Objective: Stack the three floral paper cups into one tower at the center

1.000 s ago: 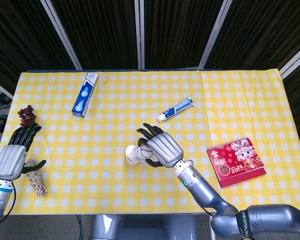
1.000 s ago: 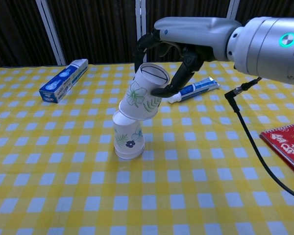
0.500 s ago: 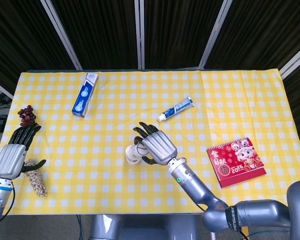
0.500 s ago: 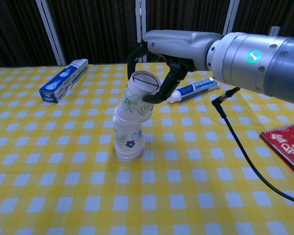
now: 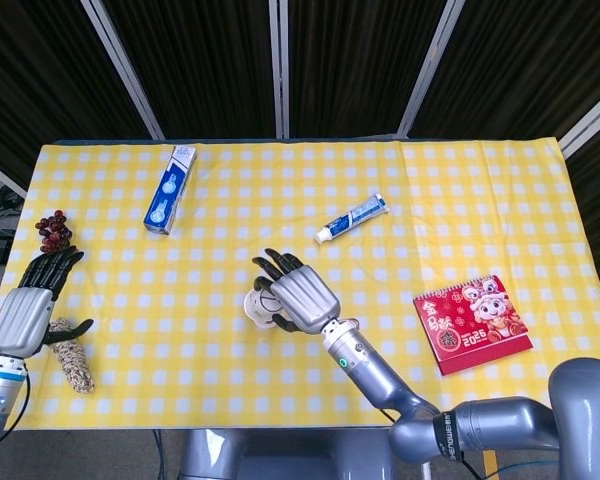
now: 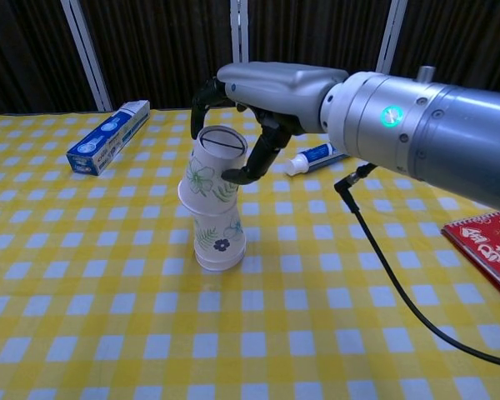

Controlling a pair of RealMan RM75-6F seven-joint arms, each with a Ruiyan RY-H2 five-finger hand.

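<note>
Floral paper cups stand inverted near the middle of the yellow checked tabletop [image 6: 83, 333]. The lower cup [image 6: 219, 242] rests mouth-down on the cloth and carries a dark blue flower print. The upper cup [image 6: 210, 171] sits over the base of the lower cup, tilted, with its top leaning toward the toothpaste tube [image 6: 317, 157]. How many cups are nested in the stack cannot be told from either view.

Right hand [image 6: 250, 112]: positioned over the upper cup, dark fingers [image 6: 254, 158] curled round its sides and gripping it. In the head view the same hand [image 5: 298, 298] covers most of the stack, and only a white rim of the cup [image 5: 258, 305] shows beside it.

Left hand [image 5: 28, 305]: well apart from the cups, at the tabletop edge far from the calendar [image 5: 472, 322]. Its fingers are extended and apart, holding nothing. It lies beside a corn cob [image 5: 72, 362], with a bunch of dark grapes [image 5: 52, 231] just beyond its fingertips.

A blue toothpaste box [image 6: 108, 137] lies behind the cups, opposite the toothpaste tube.
</note>
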